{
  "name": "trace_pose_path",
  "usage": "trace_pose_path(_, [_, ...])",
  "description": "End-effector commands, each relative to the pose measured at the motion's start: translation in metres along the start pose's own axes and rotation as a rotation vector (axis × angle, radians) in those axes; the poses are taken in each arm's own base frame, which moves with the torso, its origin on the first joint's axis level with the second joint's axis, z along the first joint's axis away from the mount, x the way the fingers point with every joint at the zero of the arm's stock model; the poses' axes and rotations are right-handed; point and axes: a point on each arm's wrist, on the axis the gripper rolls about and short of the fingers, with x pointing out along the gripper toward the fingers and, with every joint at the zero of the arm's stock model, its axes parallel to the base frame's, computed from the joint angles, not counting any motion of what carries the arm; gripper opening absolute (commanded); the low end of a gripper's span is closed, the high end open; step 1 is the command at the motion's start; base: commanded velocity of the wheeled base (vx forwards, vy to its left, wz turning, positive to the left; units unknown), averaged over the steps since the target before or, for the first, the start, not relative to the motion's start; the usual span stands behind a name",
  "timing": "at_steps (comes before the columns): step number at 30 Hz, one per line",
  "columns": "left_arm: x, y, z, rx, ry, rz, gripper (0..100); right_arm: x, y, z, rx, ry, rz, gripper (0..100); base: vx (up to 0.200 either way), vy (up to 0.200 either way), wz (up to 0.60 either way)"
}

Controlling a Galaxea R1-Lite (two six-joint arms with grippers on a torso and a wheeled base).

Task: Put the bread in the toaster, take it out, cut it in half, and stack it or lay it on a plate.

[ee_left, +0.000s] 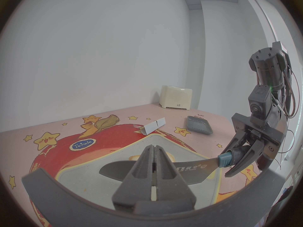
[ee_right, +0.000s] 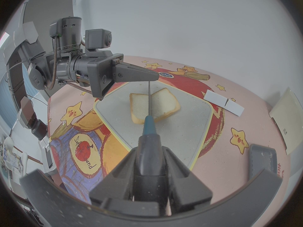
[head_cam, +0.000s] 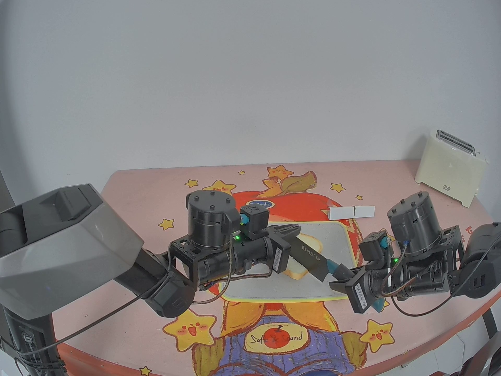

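Lower right in the head view, the right end effector (head_cam: pixel 342 279) clamps the knife (head_cam: pixel 311 259) handle. The blade stands edge-down across the bread (ee_right: pixel 164 104), mid-frame on the board (head_cam: pixel 266 287). The left end effector (head_cam: pixel 292 231), fingers pressed together, sits over the blade's far end. A dark plate (ee_right: pixel 262 157) lies off the board's right; the toaster (head_cam: pixel 450 172) stands far right by the wall

The pink table (head_cam: pixel 156 194) is rocking yellow stars and a red apple cartoon, while the cutting board (ee_right: pixel 186 126) is showing speckled grey with a yellow rim, the bread (ee_right: pixel 164 103) white with tan crust, the knife (head_cam: pixel 312 257) dark-bladed with a teal handle, the toaster (head_cam: pixel 450 168) cream.
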Motion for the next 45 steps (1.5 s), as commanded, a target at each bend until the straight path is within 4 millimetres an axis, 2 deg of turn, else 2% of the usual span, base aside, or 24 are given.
trace_pose_path(1, [0.001, 0.0, 0.0, 0.0, -0.002, -0.001, 0, 0.003, 0.0, -0.003, 0.0, 0.02, 0.0, 0, 0.0, 0.0, 0.0])
trace_pose_path(7, [0.001, 0.0, -0.001, -0.001, 0.0, 0.001, 0, 0.004, 0.001, -0.003, -0.003, 0.02, 0.001, 0, 0.0, 0.0, 0.0])
trace_pose_path(22, [0.001, 0.002, -0.005, -0.004, 0.012, 0.004, 0, 0.0, 0.001, 0.01, 0.004, -0.035, 0.002, 0, 0.0, 0.0, 0.0])
trace_pose_path(45, [0.0, 0.0, 0.002, 0.001, -0.005, 0.001, 0, 0.003, -0.001, -0.002, 0.006, 0.016, -0.002, 0, 0.0, 0.0, 0.0])
